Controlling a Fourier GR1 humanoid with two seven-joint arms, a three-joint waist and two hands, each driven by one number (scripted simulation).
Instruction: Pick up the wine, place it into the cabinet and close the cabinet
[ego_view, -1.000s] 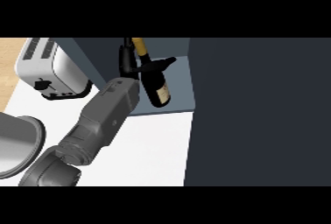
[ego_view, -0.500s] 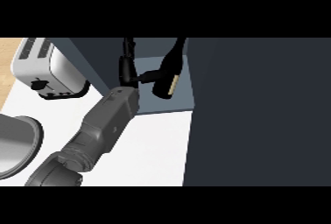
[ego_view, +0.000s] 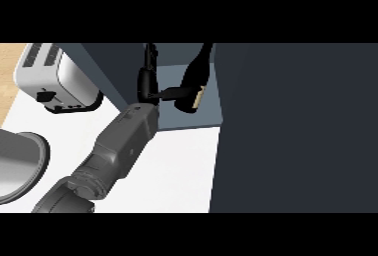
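The wine bottle (ego_view: 195, 82) has swung away from the palm to the right. It now leans inside the cabinet (ego_view: 177, 119), upper middle of the frame, labelled end low near the shelf floor. My left robot hand (ego_view: 150, 80) has spread wide, fingers straight up, with only the thumb reaching across to touch the bottle. I judge the placing nearly done; withdrawing comes next, then closing. The dark cabinet door (ego_view: 295, 125) fills the right, its edge just beside the bottle. Open room lies lower left over the white desk (ego_view: 177, 165), between toaster (ego_view: 59, 75) and door.
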